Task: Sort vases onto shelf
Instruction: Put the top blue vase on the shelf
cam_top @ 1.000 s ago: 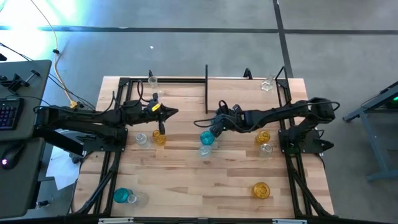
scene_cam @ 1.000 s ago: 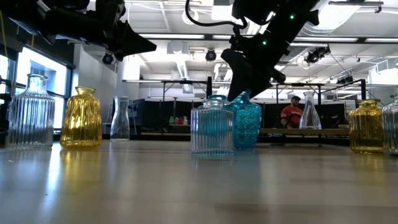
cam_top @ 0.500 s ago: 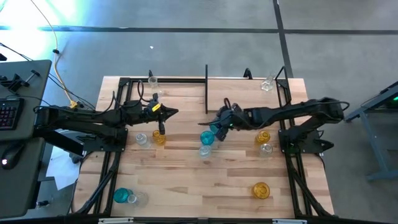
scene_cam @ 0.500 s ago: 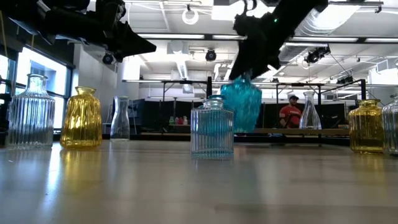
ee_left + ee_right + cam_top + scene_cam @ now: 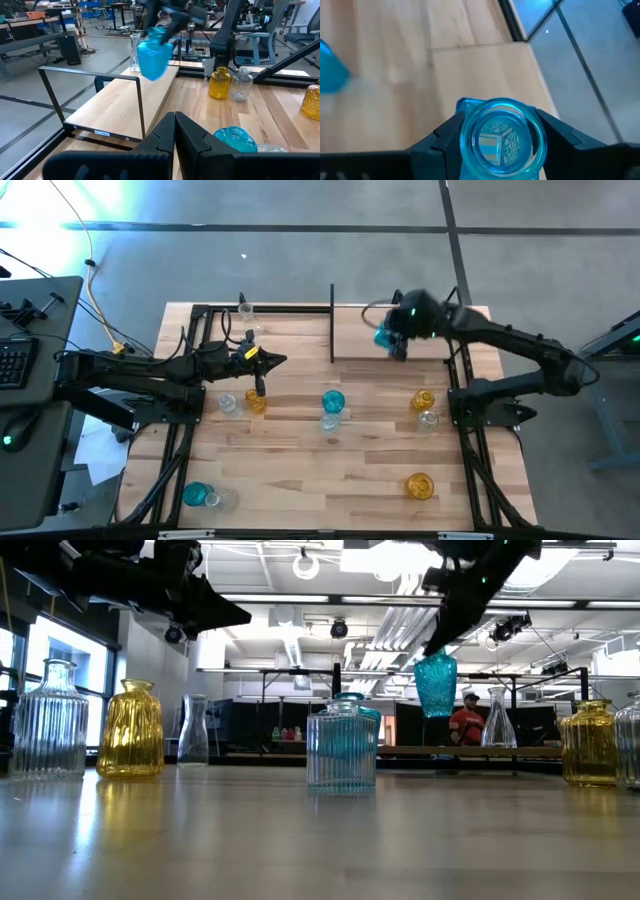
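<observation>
A teal-blue vase [image 5: 384, 337] hangs over the middle of the shelf [image 5: 300, 330], with my right gripper [image 5: 393, 340] shut on it. The same vase shows high in the low view [image 5: 436, 684] and over the shelf board [image 5: 120, 102] in the left wrist view [image 5: 152, 57]. My left gripper [image 5: 281, 360] is shut on nothing and is held level above the table's left middle. Another teal vase [image 5: 333, 401] and a clear one [image 5: 329, 422] stand on their bases at mid-table. My right gripper pinches the teal vase's neck just under the mouth rim [image 5: 468, 120], one finger [image 5: 442, 137] on each side. The fingers slant down from the table's right side. The vase hangs upright below them, lifted clear of table and shelf.
One clear vase stands on the shelf, at its right end [image 5: 431, 315], and one on the table at the far left; a black post [image 5: 332, 320] marks the shelf's left end. Amber vases [image 5: 256, 401] [image 5: 422, 400] [image 5: 419, 485] and clear ones [image 5: 228, 404] [image 5: 428, 419] dot the table; a teal one [image 5: 196, 495] stands at the near left.
My right gripper has lifted the teal vase off the table beside the mid-table vases. It has swung it up, toward the far edge and to the right, over the shelf, rolling its wrist on the way. The vase now hangs upright.
</observation>
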Tool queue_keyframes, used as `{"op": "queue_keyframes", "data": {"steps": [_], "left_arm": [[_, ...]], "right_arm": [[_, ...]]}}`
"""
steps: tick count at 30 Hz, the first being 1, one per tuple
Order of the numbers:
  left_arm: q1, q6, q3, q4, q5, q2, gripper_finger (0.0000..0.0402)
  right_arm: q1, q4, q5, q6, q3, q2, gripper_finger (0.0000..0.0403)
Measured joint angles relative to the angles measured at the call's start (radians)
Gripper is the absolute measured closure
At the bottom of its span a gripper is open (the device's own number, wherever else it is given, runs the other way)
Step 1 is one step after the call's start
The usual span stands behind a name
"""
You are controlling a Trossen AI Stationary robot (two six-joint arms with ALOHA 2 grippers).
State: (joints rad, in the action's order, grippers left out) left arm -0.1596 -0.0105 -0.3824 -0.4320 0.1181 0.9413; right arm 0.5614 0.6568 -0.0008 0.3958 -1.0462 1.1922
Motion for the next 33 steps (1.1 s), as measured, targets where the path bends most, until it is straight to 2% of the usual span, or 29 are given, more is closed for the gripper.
{"op": "queue_keyframes", "data": {"steps": [5,9,12,17,23,29,33], "left_arm": [[0.0,-0.001,0.0,0.003,0.0,0.0,0.0402],[0.0,-0.009,0.0,0.008,0.001,0.0,0.0402],[0.0,-0.019,0.0,0.009,0.001,0.0,0.0402],[0.0,-0.019,0.0,0.009,0.001,0.0,0.0402],[0.0,-0.017,0.0,0.009,0.003,0.0,0.0402],[0.0,-0.007,0.0,0.009,0.003,0.0,0.0402],[0.0,-0.001,0.0,0.009,0.003,0.0,0.0402]], "right_arm": [[0.202,-0.045,-0.135,0.201,0.0,0.054,0.0231],[0.298,-0.059,-0.165,0.293,0.0,0.108,0.0231],[0.346,-0.081,-0.17,0.278,0.0,0.158,0.0231],[0.392,-0.126,-0.153,0.108,-0.002,0.209,0.0231],[0.391,-0.151,0.005,-0.211,-0.002,0.214,0.0231],[0.353,-0.148,0.154,-0.432,-0.002,0.215,0.0231],[0.337,-0.145,0.21,-0.564,-0.001,0.215,0.0231]]}}
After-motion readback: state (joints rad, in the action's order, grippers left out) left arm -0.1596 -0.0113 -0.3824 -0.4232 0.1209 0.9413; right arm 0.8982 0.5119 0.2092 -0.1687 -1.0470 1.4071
